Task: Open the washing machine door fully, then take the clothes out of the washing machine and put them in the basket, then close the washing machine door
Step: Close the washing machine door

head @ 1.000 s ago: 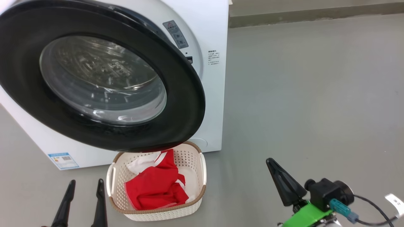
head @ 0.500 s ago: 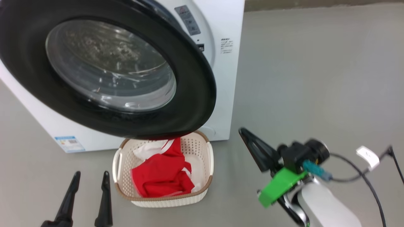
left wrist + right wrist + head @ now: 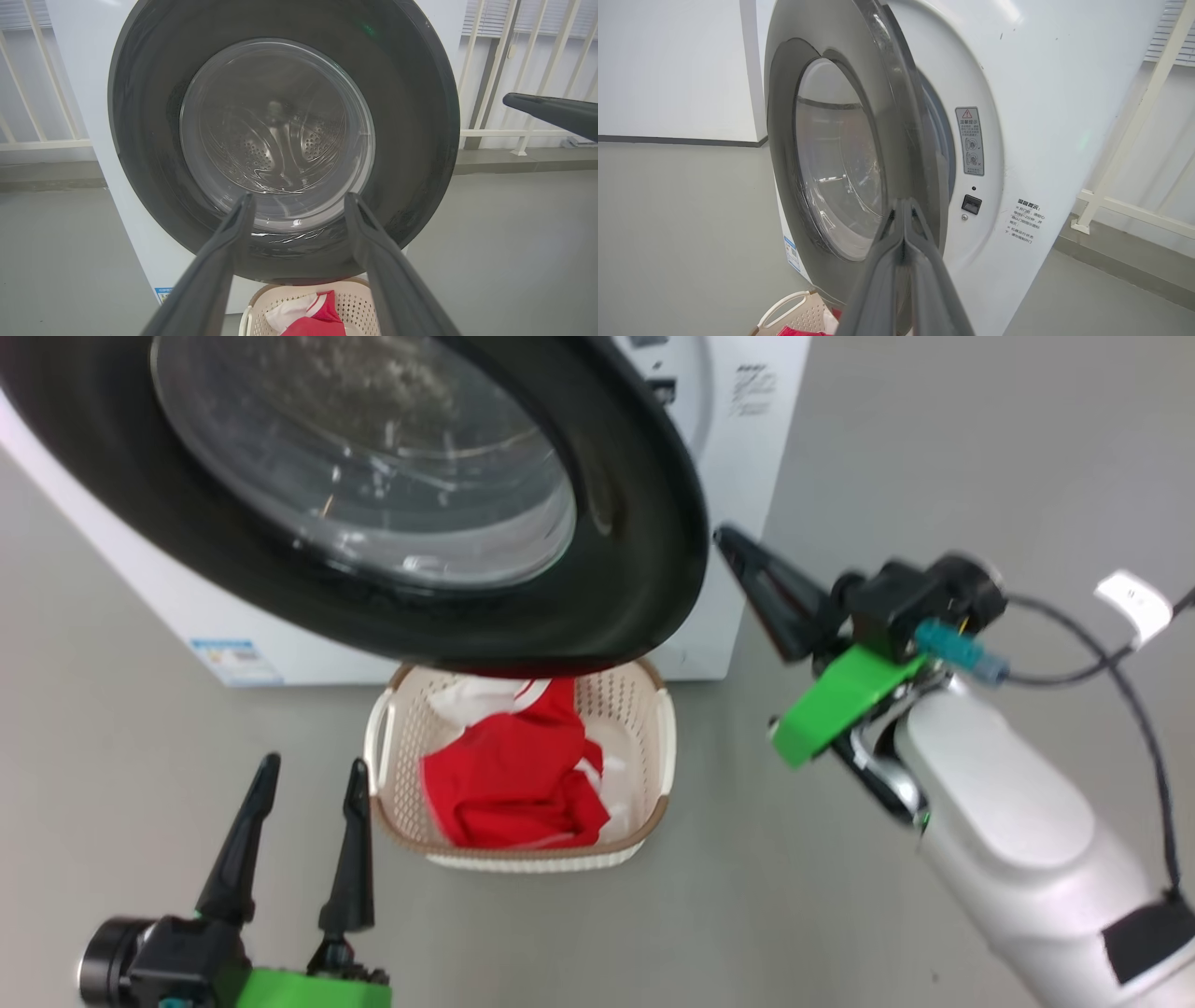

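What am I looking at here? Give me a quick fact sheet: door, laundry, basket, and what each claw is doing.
Door: washing machine door, ajar, swung out over the basket's far end
Laundry: red clothes lying in the basket
Basket: on floor before the washing machine
Left gripper: open, empty, beside the basket
Right gripper: shut, empty, tip by the door's edge; contact unclear

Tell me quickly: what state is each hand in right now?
Left hand: open, holding nothing.
Right hand: closed, holding nothing, tip close to the rim of the washing machine door.
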